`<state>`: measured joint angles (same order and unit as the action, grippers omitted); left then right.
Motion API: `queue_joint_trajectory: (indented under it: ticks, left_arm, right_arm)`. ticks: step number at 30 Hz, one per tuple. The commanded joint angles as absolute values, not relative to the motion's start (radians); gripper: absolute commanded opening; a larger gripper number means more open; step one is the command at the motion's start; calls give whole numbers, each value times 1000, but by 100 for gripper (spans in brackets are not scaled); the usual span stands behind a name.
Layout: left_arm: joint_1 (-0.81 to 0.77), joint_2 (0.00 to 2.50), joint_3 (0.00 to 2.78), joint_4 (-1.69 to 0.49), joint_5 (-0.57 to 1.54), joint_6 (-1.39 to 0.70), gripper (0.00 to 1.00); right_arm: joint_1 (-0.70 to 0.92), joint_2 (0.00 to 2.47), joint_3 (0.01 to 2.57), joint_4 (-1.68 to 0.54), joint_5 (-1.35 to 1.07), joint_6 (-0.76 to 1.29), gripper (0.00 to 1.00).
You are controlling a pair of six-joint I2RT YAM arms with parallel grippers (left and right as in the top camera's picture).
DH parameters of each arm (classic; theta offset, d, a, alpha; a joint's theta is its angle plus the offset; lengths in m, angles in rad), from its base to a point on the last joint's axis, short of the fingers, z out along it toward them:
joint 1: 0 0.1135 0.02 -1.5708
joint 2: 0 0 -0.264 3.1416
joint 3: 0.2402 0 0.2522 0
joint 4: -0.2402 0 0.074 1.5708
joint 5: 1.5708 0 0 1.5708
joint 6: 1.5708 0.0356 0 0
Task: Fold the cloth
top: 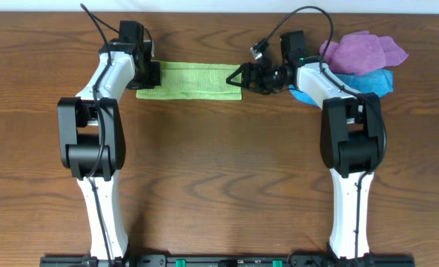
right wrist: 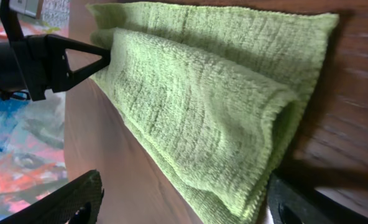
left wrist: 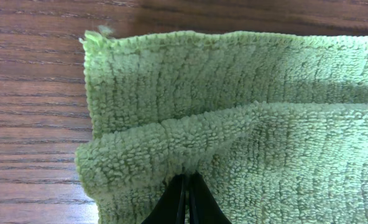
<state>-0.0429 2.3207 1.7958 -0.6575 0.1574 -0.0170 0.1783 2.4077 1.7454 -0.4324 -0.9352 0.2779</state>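
One green cloth [top: 188,81], lengthwise left-right

A green cloth [top: 190,80] is lying as a long, narrow strip across the far part of the wooden table [top: 219,163]. The left gripper [top: 151,76] is sitting over the strip's left end, and the right gripper [top: 238,76] is touching its right end. Behind the right arm, a purple cloth [top: 364,50] is resting bunched on a blue cloth [top: 375,81].
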Motion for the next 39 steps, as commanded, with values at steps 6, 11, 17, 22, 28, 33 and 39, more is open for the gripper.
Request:
queue_joint_trajectory:
  ticks: [6, 11, 17, 22, 28, 33, 39]
  left_arm:
    - [-33, 2341, 1781, -668, 183, 4, 6]
    - [-32, 2330, 1841, -682, 241, 3, 6]
    - [-11, 2234, 1991, -751, 241, -5, 6]
    - [55, 2119, 2048, -805, 241, -26, 6]
    - [152, 1987, 2048, -862, 241, -27, 6]
    - [184, 1942, 2048, -889, 296, -26, 6]
    - [183, 1939, 2048, -907, 308, -26, 6]
  right_arm:
    - [200, 2449, 1752, -388, -901, 353, 17]
    - [191, 2448, 1760, -343, -902, 412, 1]
    - [149, 2446, 1881, -463, -877, 400, 1]
    - [119, 2446, 2102, -819, -633, 272, 2]
    - [172, 2446, 2376, -1116, -222, 200, 2]
    - [301, 2455, 2377, -1095, -109, 181, 1]
    - [479, 2501, 2377, -1023, -48, 115, 1]
